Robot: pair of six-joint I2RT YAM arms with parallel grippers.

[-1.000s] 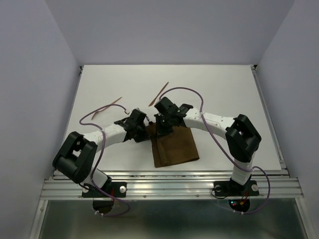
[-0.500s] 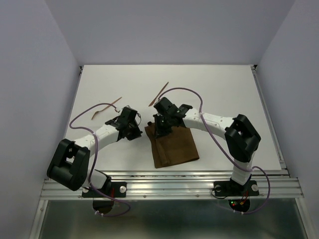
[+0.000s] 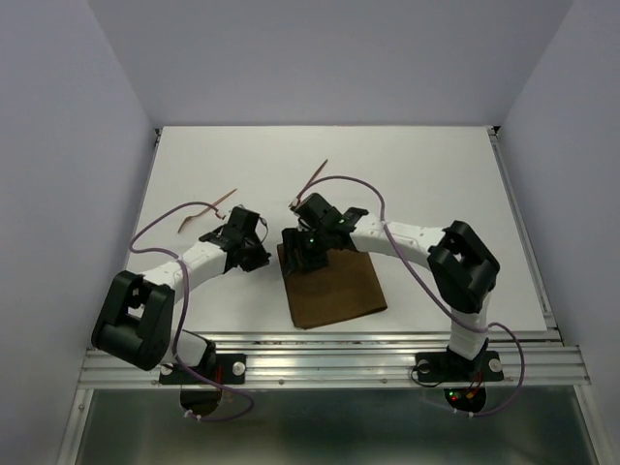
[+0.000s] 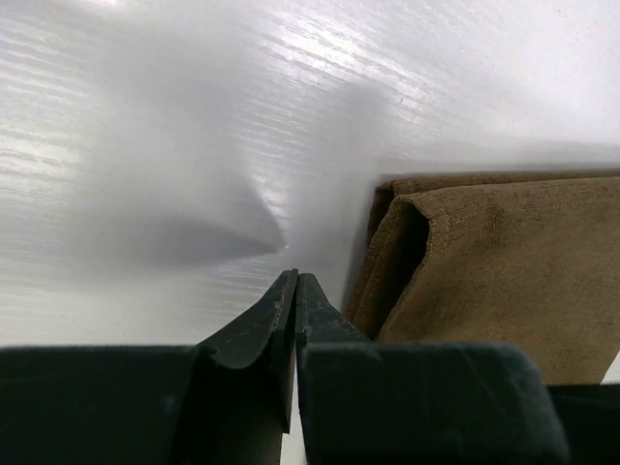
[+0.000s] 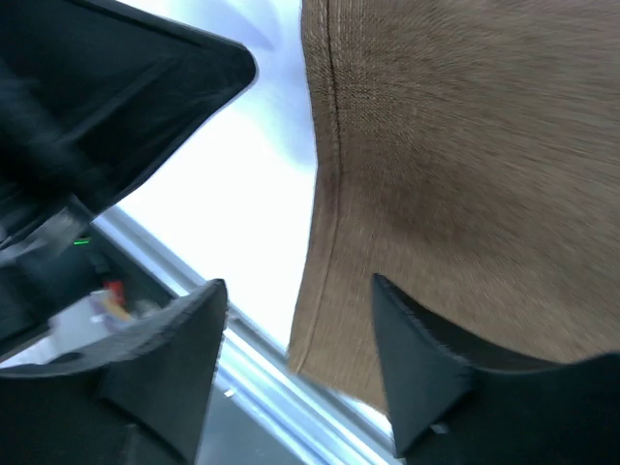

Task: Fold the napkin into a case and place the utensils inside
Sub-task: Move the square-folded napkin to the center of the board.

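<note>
While the napkin (image 3: 334, 291), folded to a rectangle, is laid by the middle of the counter's (image 3: 436, 174) near edge, the right gripper (image 3: 302, 247) is held over its far left corner with fingers spread. The left gripper (image 3: 260, 254) is seen just left of that corner, fingers pressed together on nothing. The 2 utensils (image 3: 207, 210) are laid farther back, well apart.

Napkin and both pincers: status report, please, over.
Left pincer shut, empty, beside napkin. Right pincer open over napkin's edge. Napkin folded flat; utensils outside, farther back. Purple cables loop near utensils.
</note>
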